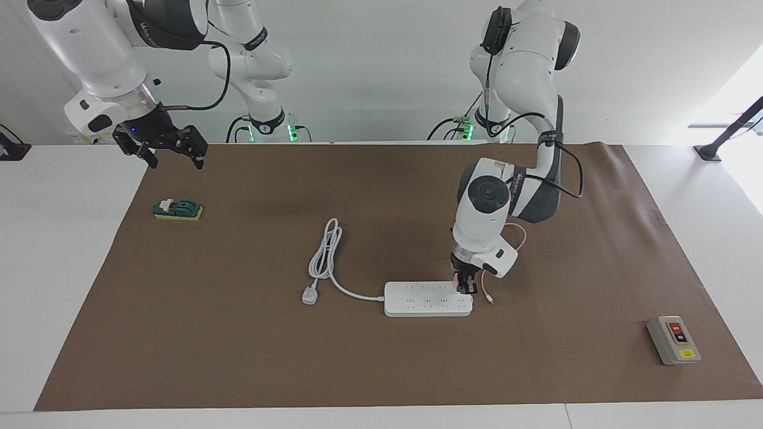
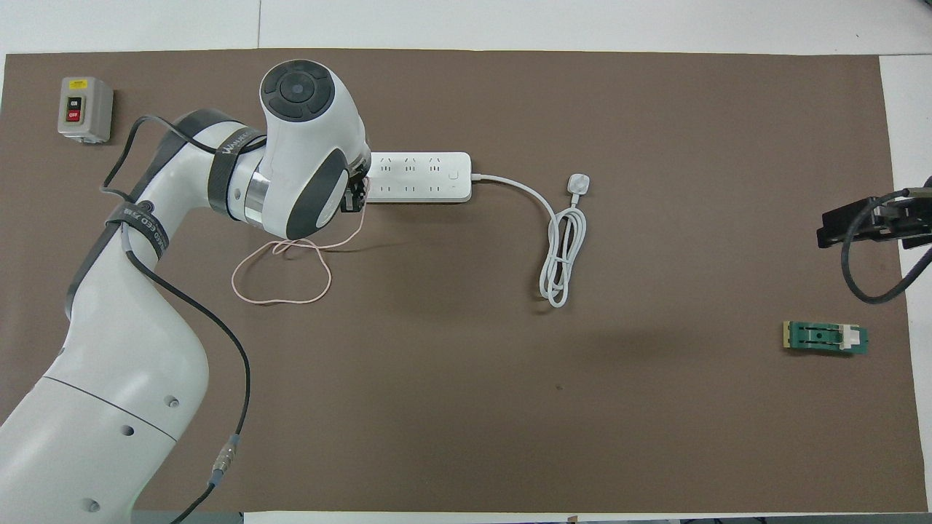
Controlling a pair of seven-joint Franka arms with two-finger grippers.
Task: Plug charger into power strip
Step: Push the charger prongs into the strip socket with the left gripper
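Note:
The white power strip (image 1: pixel 426 300) lies flat on the brown mat, and it also shows in the overhead view (image 2: pixel 422 177). My left gripper (image 1: pixel 467 287) points straight down onto the strip's end toward the left arm's side, shut on the charger. The charger's pink cube is hidden between the fingers. Its thin pink cable (image 2: pixel 280 291) loops on the mat nearer to the robots, and its tiny connector (image 1: pixel 490 300) lies beside the strip. My right gripper (image 1: pixel 161 146) waits open and empty, raised over the mat's edge at the right arm's end.
The strip's thick white cord coils and ends in a white plug (image 1: pixel 309 295) toward the right arm's end. A green and yellow block (image 1: pixel 177 210) lies below the right gripper. A grey box with red and black buttons (image 1: pixel 673 339) sits at the left arm's end.

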